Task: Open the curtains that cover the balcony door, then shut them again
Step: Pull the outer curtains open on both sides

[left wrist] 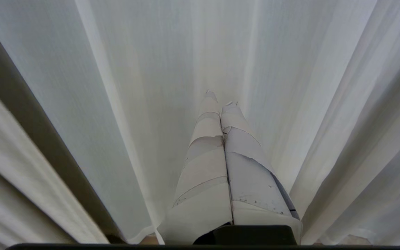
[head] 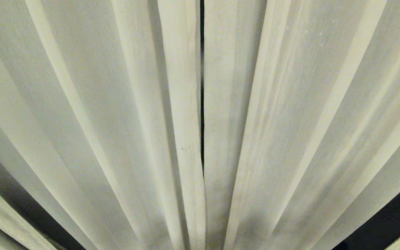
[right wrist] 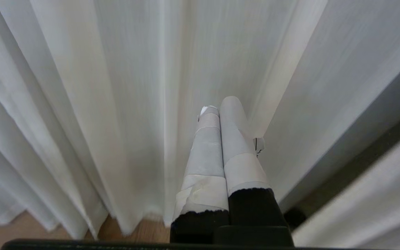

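Head cam only shows the curtains (head: 123, 121) drawn w/ a thin dark gap; wrist cams show left gripper (left wrist: 221, 100) & right gripper (right wrist: 221, 104), both pinched together, empty, curtains right ahead.

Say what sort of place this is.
Probably a room in a home, right at a curtained window or door: cream curtains fill the view, a dark slit shows between the panels, and wood-look floor lies beneath.
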